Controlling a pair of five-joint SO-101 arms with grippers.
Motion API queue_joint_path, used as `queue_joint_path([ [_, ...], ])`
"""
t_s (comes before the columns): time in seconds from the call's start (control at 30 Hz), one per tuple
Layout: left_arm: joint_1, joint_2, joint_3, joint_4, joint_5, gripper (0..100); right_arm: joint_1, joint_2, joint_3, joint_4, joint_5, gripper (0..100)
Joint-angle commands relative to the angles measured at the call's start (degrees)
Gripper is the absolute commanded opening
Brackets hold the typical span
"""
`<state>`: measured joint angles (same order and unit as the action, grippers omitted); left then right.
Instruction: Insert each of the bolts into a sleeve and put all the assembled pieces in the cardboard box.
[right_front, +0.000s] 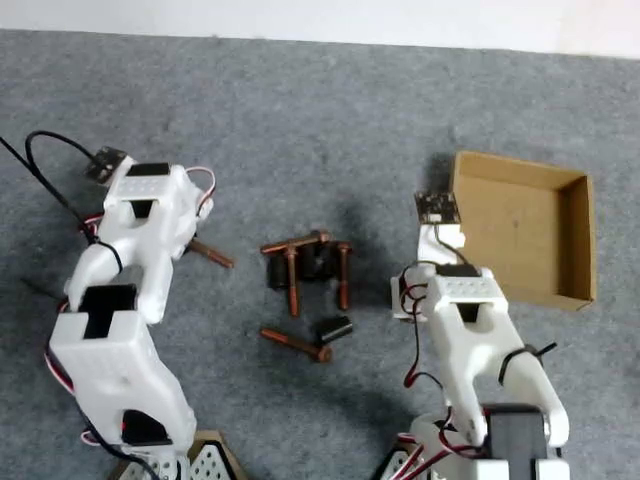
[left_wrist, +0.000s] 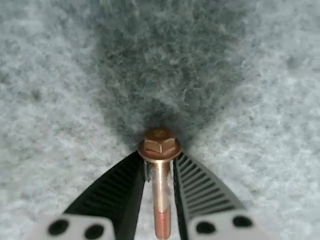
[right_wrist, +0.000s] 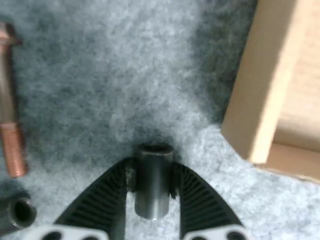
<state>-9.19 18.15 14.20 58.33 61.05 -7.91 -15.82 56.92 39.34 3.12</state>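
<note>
One bolt (left_wrist: 161, 200) in left end effector (left_wrist: 160, 164), sleeve (right_wrist: 154, 187) in right end effector (right_wrist: 153, 167)

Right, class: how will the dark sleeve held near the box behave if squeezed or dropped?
The sleeve looks like a rigid metal tube: probably stiff and heavy for its size. Its smooth round wall might slip in the right end effector. Laid sideways it could roll, though the carpet likely damps that.

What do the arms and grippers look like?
The left arm and right arm have white blocky shells with black motors and red, black and white cables. The left gripper and right gripper have black ribbed fingers on white bases with round holes.
</note>
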Motion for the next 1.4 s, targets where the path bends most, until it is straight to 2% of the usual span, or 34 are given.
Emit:
queue_joint_path([
  [0.0,3.0,-9.1,5.3,0.5,-4.0,0,-1.7,-7.5,3.6,-3.6,0.6,0.5],
  [0.1,4.7,-19.5,13.8,-2.5,-5.4,0,-3.6,-16.0,10.5,-7.9,0.6,0.5],
  [0.4,11.0,-54.7,46.9,-26.8,-13.0,0,-9.5,-46.9,30.4,-15.0,0.6,0.5],
  [0.6,12.0,-73.2,62.2,-38.4,-13.3,0,-15.3,-66.5,39.8,-15.0,1.1,0.5],
  [0.73,12.1,-82.0,66.4,-38.9,-13.3,0,-21.8,-77.1,46.6,-13.1,7.6,0.5],
  [0.87,14.5,-88.6,70.1,-38.9,-13.5,0,-28.0,-83.0,48.0,-9.0,7.6,0.5],
  [1.1,17.5,-100.6,75.6,-38.9,-13.8,0,-34.2,-83.3,47.9,-13.0,6.6,0.5],
  [1.23,17.9,-109.8,79.8,-38.9,-18.6,0,-37.1,-82.2,47.9,-13.1,6.6,0.5],
  [1.37,18.0,-120.5,83.2,-38.6,-19.3,0,-37.3,-80.6,47.9,-13.0,6.6,0.5],
])
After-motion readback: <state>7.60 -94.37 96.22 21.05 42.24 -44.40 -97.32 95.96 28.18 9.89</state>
